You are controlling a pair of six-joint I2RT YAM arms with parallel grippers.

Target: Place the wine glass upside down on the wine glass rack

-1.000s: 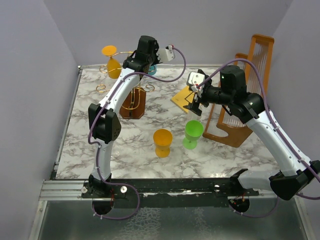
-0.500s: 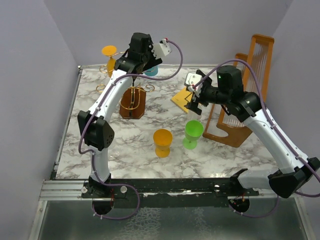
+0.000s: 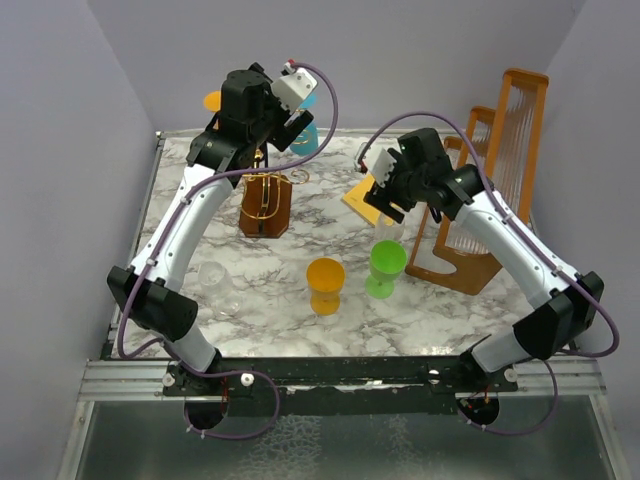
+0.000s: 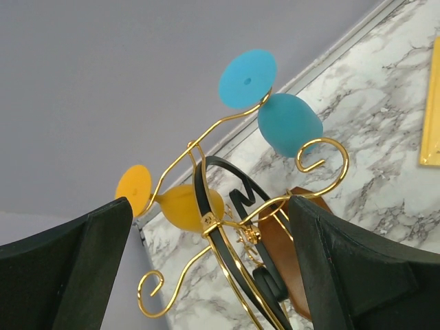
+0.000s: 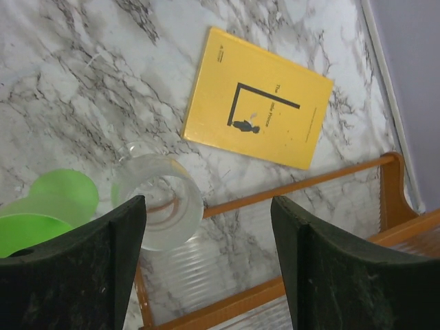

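The wine glass rack (image 3: 265, 200) is gold wire on a dark brown block at the back left. A teal wine glass (image 4: 289, 125) hangs upside down from one curled arm, and an orange one (image 4: 184, 205) hangs from another. My left gripper (image 3: 258, 145) hovers above the rack (image 4: 240, 227), open and empty. My right gripper (image 3: 386, 203) is open over a clear wine glass (image 5: 161, 199) that stands upright by its left finger (image 5: 75, 268), with nothing between the fingers. A second clear glass (image 3: 215, 283) stands at the front left.
An orange glass (image 3: 325, 284) and a green glass (image 3: 385, 267) stand mid-table; the green glass (image 5: 41, 206) is beside the clear one. A yellow book (image 5: 258, 127) lies behind them. Tall orange-brown wooden frames (image 3: 490, 190) stand on the right.
My left gripper opened, letting go of the teal glass, which now hangs on the rack, and pulled back to the left. My right gripper moved down over the clear glass, jaws narrowing a little.
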